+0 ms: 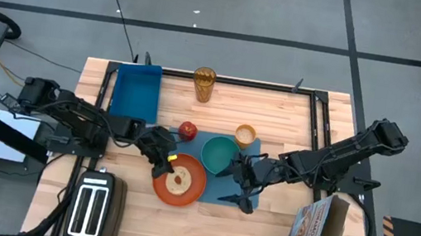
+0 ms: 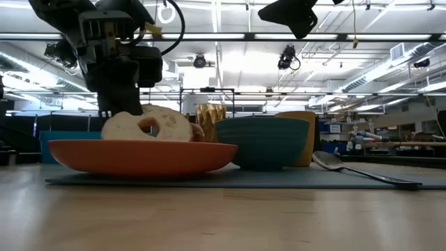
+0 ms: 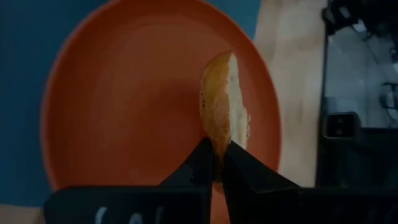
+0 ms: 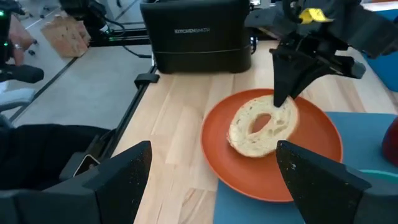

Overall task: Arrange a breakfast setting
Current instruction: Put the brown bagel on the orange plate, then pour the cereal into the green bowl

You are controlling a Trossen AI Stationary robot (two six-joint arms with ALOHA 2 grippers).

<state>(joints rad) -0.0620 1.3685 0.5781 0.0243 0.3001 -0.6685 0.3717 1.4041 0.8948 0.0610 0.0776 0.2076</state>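
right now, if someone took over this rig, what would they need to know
Left gripper: shut on the edge of the bagel, which is held tilted over the orange plate.
Right gripper: open, holding nothing, above the placemat beside the plate.
Placed on the placemat: plate, teal bowl, spoon. Orange cup stands behind the bowl; whether it is on the mat is unclear. Red apple sits near the mat's far corner.
Left: release the bagel and pull both arms back.
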